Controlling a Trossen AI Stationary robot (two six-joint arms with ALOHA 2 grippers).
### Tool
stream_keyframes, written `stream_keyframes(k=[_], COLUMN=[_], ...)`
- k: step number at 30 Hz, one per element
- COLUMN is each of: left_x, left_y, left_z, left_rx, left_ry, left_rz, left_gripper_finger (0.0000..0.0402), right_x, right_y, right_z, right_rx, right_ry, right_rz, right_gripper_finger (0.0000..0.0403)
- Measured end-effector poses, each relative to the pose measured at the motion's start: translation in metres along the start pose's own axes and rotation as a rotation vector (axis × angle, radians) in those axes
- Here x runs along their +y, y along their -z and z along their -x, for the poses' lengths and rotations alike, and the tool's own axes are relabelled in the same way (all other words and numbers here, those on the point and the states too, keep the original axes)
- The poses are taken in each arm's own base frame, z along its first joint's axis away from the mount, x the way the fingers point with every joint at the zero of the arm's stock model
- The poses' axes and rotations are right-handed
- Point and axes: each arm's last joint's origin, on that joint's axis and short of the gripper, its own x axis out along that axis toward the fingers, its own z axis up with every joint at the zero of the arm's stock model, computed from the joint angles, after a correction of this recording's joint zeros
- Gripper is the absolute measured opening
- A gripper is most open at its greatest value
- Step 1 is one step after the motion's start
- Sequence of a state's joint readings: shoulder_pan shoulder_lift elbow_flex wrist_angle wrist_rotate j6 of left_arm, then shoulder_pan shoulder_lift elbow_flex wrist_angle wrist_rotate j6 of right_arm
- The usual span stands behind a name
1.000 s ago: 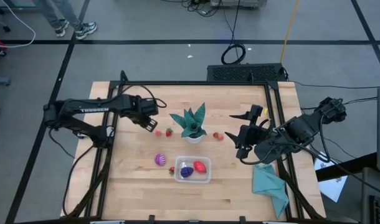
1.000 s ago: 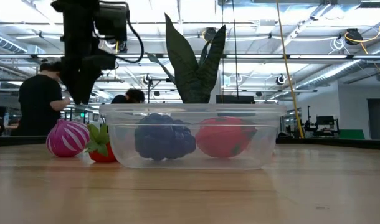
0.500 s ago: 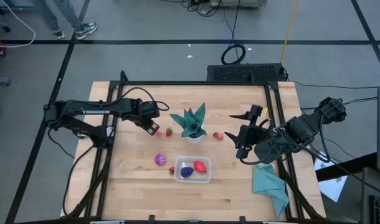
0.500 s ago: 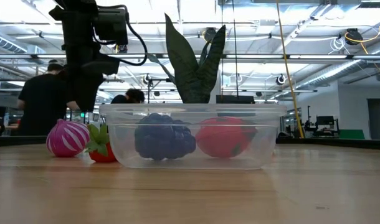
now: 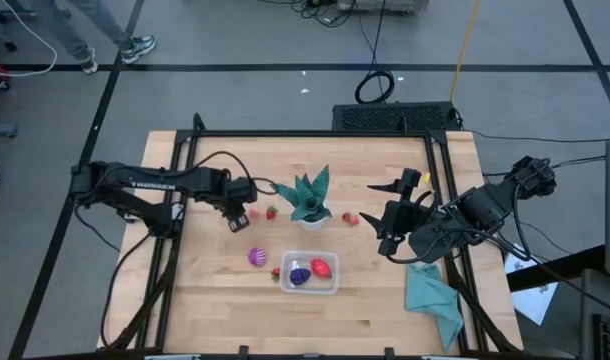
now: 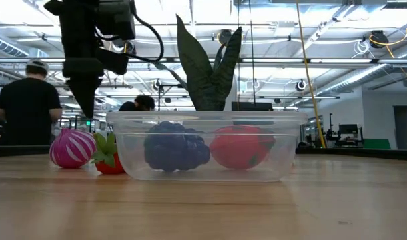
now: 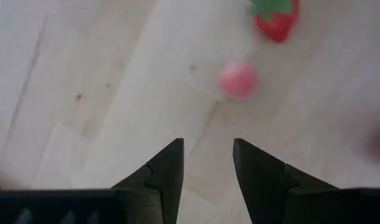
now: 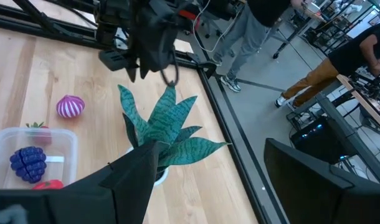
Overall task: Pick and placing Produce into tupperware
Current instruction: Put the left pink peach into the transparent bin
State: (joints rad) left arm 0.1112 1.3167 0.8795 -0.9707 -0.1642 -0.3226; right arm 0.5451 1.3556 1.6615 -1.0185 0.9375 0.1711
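Left gripper (image 7: 207, 163): parted, nothing held, above bare table near pink ball (image 7: 238, 79).
Right gripper (image 5: 387, 228): wide open, empty, parked.
Tub (image 5: 310, 272): two fruits inside.

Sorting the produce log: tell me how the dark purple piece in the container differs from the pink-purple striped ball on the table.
The dark purple piece lies inside the tupperware; the pink-purple ball sits on the bare table outside it, left of it in the low view. The purple piece is bumpy and one dark colour; the ball is smooth with pale stripes. The purple piece lies beside a red piece; the ball sits by a strawberry. Both are small and round, and no gripper holds either.
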Motion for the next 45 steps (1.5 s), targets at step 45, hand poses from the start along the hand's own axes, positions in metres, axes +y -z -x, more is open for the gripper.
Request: stream_keyframes(k=[45], left_x=[-0.045], left_y=[0.023], left_z=[-0.008], left_rx=[-0.104], left_ry=[-0.033], left_rz=[-0.559], left_gripper_finger=[0.0145], right_x=[-0.003], right_y=[-0.009], right_z=[-0.004], right_rx=[-0.054], right_ry=[0.008], right_rz=[-0.097], right_gripper_finger=[0.0281])
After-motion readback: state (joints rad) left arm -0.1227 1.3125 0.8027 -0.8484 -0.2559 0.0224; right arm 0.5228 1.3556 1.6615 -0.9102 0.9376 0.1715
